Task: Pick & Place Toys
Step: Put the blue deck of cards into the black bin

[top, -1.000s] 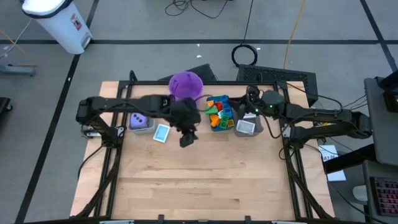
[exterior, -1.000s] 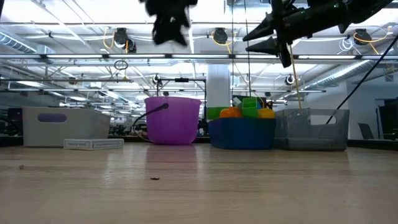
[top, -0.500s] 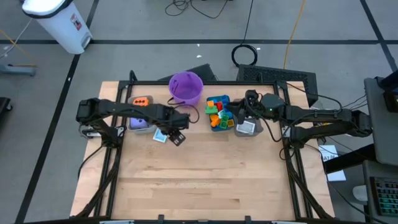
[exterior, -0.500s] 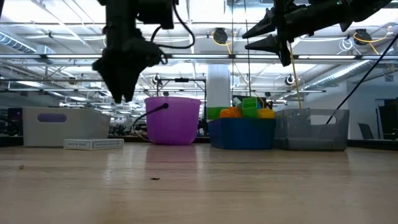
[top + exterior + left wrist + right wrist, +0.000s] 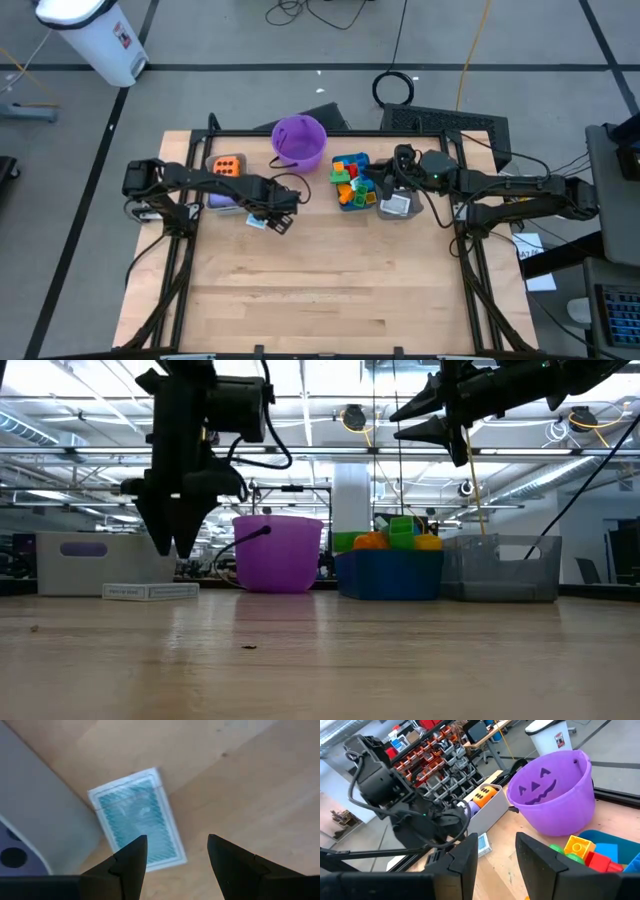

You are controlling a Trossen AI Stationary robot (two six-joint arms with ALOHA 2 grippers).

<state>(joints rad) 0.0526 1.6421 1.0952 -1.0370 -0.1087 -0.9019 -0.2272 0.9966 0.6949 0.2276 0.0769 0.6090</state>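
A teal-backed pack of cards (image 5: 137, 822) lies flat on the table, close beside the grey bin (image 5: 35, 815). My left gripper (image 5: 177, 840) points down and stands open a little above the pack (image 5: 150, 591), touching nothing. An orange die (image 5: 227, 165) and a purple die (image 5: 221, 198) sit in the grey bin. Bright bricks (image 5: 350, 178) fill the blue bin (image 5: 390, 575). My right gripper (image 5: 496, 837) hangs level and open, high above the blue bin, with nothing between its fingers.
The purple bucket (image 5: 298, 140) stands at the far edge between the grey bin and the blue bin. A clear bin (image 5: 397, 205) stands right of the blue bin. The near half of the wooden table (image 5: 320, 290) is bare.
My left gripper has come down from high above the table and gone a little toward the table's left edge, rolling about its own axis, and now stands low over the card pack. Its fingers have kept the same gap.
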